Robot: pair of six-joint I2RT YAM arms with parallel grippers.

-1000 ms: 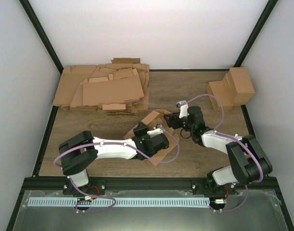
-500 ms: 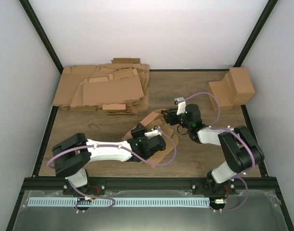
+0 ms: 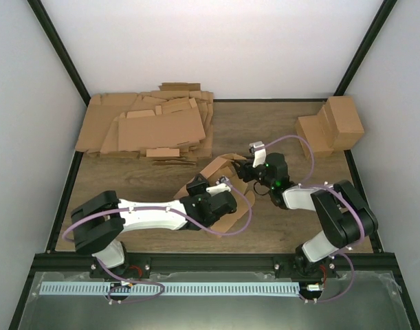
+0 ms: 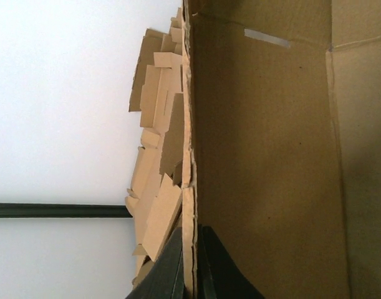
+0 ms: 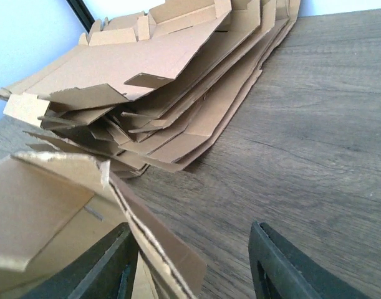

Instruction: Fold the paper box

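The paper box [image 3: 227, 196] is a partly folded brown die-cut piece lying mid-table between both grippers. My left gripper [image 3: 221, 184] is shut on one upright wall of it. In the left wrist view the black fingers [image 4: 174, 268] pinch the wall's edge, and the box's inner panel [image 4: 265, 156] fills the right side. My right gripper [image 3: 242, 172] is open at the box's far right corner. In the right wrist view a raised flap of the box [image 5: 156, 240] stands between the fingers, close against the left finger [image 5: 100, 271]; the right finger [image 5: 284, 268] is well apart from it.
A thick heap of flat cardboard sheets [image 3: 151, 127] lies at the back left, also showing in the right wrist view [image 5: 153, 81] and the left wrist view [image 4: 156, 162]. Folded brown cuboids [image 3: 333, 124] stand at the back right. Black frame posts border the table.
My right gripper has moved left and closed in on the box's corner flap. My left gripper has shifted a little with the box wall still pinched.
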